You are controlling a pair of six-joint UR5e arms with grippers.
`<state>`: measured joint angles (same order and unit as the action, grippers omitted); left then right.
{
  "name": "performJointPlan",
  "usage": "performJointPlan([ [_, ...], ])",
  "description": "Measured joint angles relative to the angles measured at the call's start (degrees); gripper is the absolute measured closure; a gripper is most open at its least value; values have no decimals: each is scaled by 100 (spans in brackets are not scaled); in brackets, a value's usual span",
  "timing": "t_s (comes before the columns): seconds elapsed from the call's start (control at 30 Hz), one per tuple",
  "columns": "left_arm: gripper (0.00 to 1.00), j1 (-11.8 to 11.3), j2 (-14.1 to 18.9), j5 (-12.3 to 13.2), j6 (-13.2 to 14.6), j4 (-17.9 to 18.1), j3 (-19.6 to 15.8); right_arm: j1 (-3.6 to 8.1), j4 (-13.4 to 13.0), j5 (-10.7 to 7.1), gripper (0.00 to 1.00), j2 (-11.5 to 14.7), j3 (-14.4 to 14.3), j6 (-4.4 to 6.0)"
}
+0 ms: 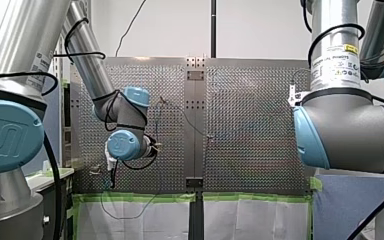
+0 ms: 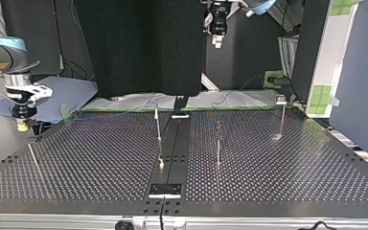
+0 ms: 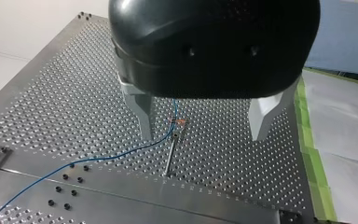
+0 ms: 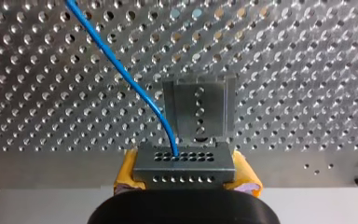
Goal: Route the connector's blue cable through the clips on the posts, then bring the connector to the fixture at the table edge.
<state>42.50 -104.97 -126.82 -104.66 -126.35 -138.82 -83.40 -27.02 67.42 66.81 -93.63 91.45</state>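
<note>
The last step looks to be in hand: bringing the connector (image 4: 184, 161) to the fixture (image 4: 200, 109). My right gripper (image 4: 186, 179) is closed on the connector, its yellow pads (image 4: 246, 181) pressing on both ends. It holds the connector at the tabletop (image 4: 51, 93) rim, just short of the fixture's upright walls. The blue cable (image 4: 121, 70) leaves the connector's face and arcs up past one fixture wall. My left gripper (image 3: 204, 133) holds nothing. Its metal fingers are spread wide on either side of a post (image 3: 170, 156), and the cable appears to sit in the clip (image 3: 177, 122) at its top. Whether the other posts' clips hold the cable I cannot tell. The next move calls for a straight, square advance into the fixture, keeping the cable clear of that wall. There is open perforated plate to both sides of the fixture, but behind the connector the tabletop ends, so there is little room to back off.
</note>
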Motion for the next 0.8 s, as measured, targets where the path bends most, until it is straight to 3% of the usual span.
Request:
performJointPlan([
  [0.2, 2, -2, 0, -4, 7, -18, 11, -9, 52, -161, 100, -95, 120, -26],
  [0.43, 2, -3, 0, -42, 9, -22, 14, 2, 299, -76, 100, -242, 343, -233],
  [0.53, 2, -3, 0, -79, 8, -27, 15, 2, 331, -91, 100, -255, 406, -246],
  [0.8, 2, -3, 0, -101, 7, -31, 15, -2, 246, -395, 100, -263, 486, -220],
])
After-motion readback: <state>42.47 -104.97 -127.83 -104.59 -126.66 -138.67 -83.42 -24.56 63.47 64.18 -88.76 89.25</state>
